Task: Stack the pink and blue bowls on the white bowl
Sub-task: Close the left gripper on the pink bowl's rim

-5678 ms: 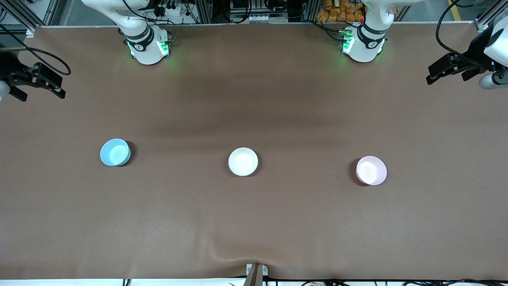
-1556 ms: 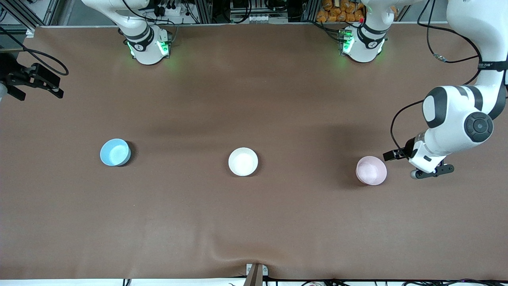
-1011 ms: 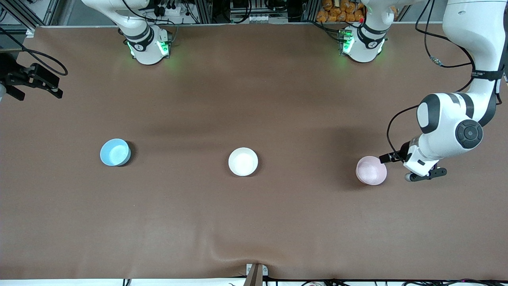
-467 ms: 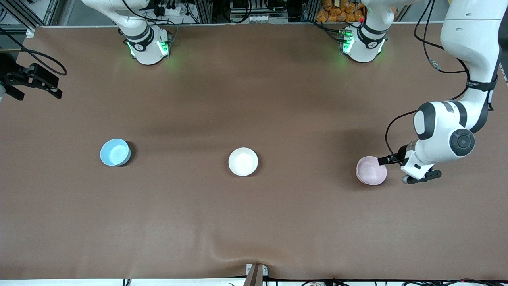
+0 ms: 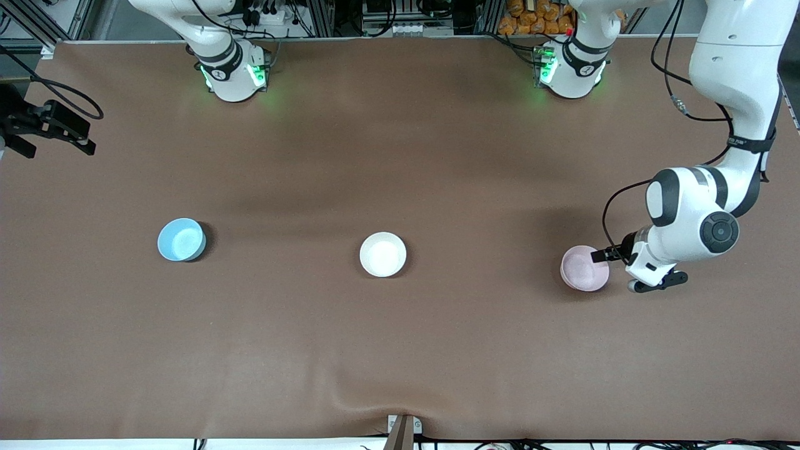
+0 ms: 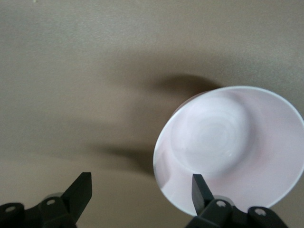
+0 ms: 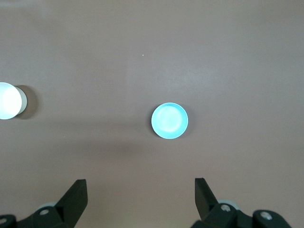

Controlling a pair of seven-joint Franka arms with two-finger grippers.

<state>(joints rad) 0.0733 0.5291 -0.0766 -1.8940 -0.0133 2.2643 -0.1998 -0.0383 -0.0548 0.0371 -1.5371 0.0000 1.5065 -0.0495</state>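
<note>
The pink bowl (image 5: 584,268) stands upright toward the left arm's end of the table. The white bowl (image 5: 382,254) stands mid-table, the blue bowl (image 5: 181,239) toward the right arm's end. My left gripper (image 5: 614,258) is open and low at the pink bowl's rim. In the left wrist view (image 6: 140,190) one finger (image 6: 200,189) lies over the pink bowl (image 6: 228,147) and the other (image 6: 80,190) over bare table. My right gripper (image 5: 56,149) hangs open and empty, high over the right arm's end of the table. Its wrist view (image 7: 140,190) shows the blue bowl (image 7: 169,120) and the white bowl (image 7: 8,100) far below.
The brown mat (image 5: 400,350) covers the whole table, with a small ripple at the edge nearest the front camera. The two arm bases (image 5: 234,72) (image 5: 572,69) stand along the edge farthest from that camera.
My left arm has swung in from the table's end, come down, and closed in on the pink bowl's rim. The bowls have not moved. My right gripper has barely shifted.
</note>
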